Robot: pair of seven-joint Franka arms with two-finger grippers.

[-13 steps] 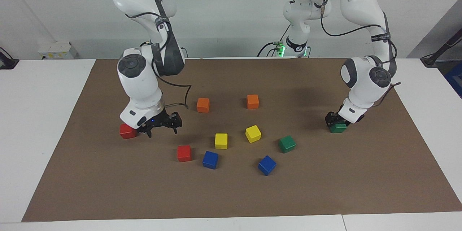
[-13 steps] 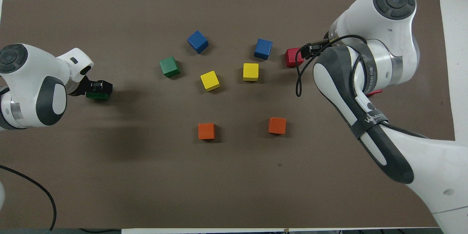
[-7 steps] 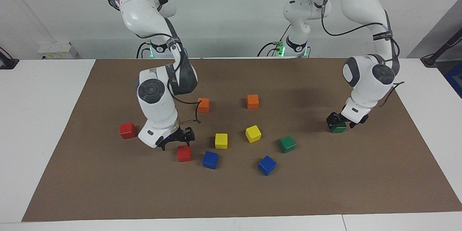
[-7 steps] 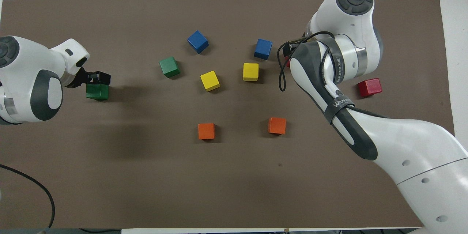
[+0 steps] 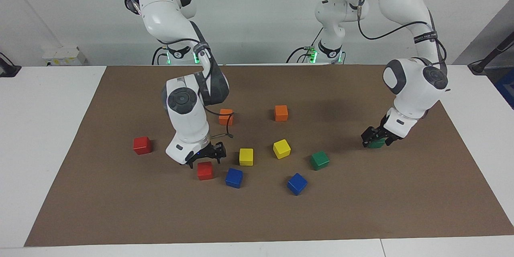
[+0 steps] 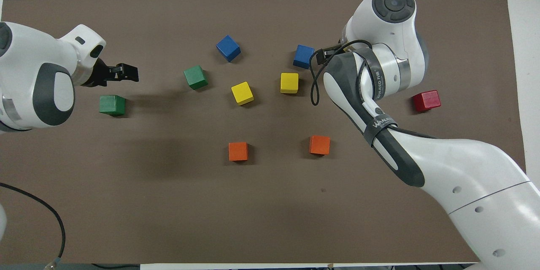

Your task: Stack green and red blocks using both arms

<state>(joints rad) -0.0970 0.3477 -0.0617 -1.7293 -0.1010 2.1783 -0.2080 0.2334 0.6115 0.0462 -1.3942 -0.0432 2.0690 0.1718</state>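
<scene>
One red block point(image 5: 204, 170) lies beside a blue cube, and my right gripper point(image 5: 204, 160) hangs open just above it, fingers spread to either side. In the overhead view the right arm hides this block. The other red block point(image 5: 142, 145) point(image 6: 426, 101) sits alone toward the right arm's end. A green block point(image 5: 377, 144) point(image 6: 112, 105) rests on the mat at the left arm's end, with my left gripper point(image 5: 376, 139) point(image 6: 130, 73) open and raised a little over it, holding nothing. The second green block point(image 5: 319, 160) point(image 6: 195, 77) lies nearer the middle.
Two orange cubes point(image 6: 238, 151) point(image 6: 319, 144) lie nearer the robots. Two yellow cubes point(image 6: 242, 93) point(image 6: 289, 82) sit mid-mat, and two blue cubes point(image 6: 228, 47) point(image 6: 303, 56) farther out. A brown mat point(image 6: 270, 219) covers the white table.
My right gripper swung from beside the lone red block to over the red block next to the blue cube. My left gripper lifted off the green block, which stays on the mat.
</scene>
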